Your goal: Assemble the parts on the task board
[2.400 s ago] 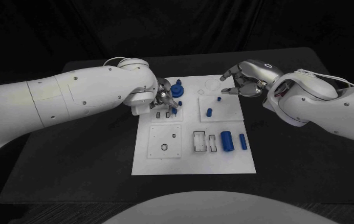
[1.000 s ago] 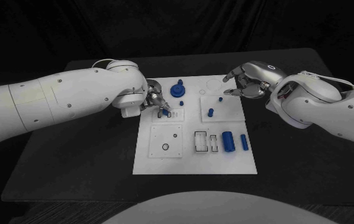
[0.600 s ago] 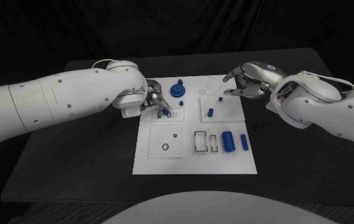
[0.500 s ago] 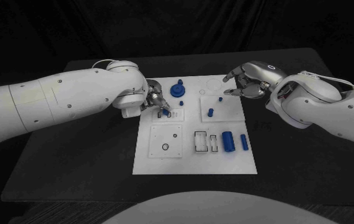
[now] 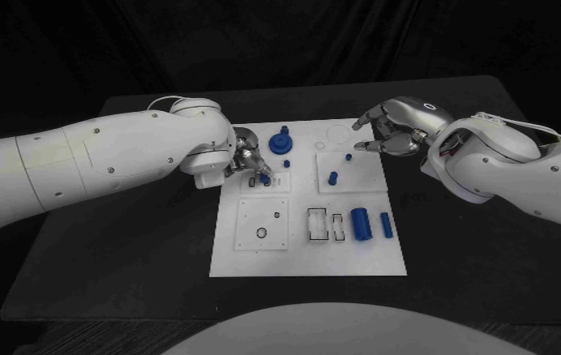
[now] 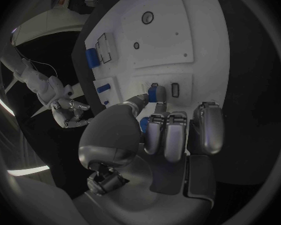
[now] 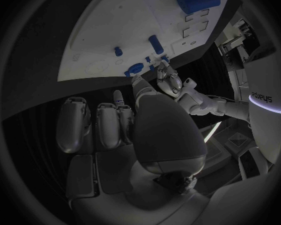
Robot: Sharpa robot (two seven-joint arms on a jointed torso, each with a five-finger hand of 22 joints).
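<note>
The white task board (image 5: 306, 262) lies mid-table. My left hand (image 5: 246, 163) is over its far left part, fingers curled, and its thumb holds a small blue part (image 5: 265, 179) against the board beside an empty slot (image 6: 174, 89); the same small blue part (image 6: 153, 92) sits at the thumb tip in the left wrist view. My right hand (image 5: 391, 132) hovers above the board's far right corner, fingers bent down and apart, with nothing in them. A blue knob (image 5: 280, 140) stands just right of the left hand.
Small blue pegs (image 5: 286, 163) (image 5: 347, 158) (image 5: 332, 178) stand on the far half. A thick blue cylinder (image 5: 360, 224) and a slim one (image 5: 386, 224) lie near right, beside two outlined frames (image 5: 317, 223). A square plate (image 5: 262, 209) lies near left.
Since 2.4 s ago my left hand has drawn slightly left and nearer with the small blue part. Over the last second it has barely moved. The right hand stays put.
</note>
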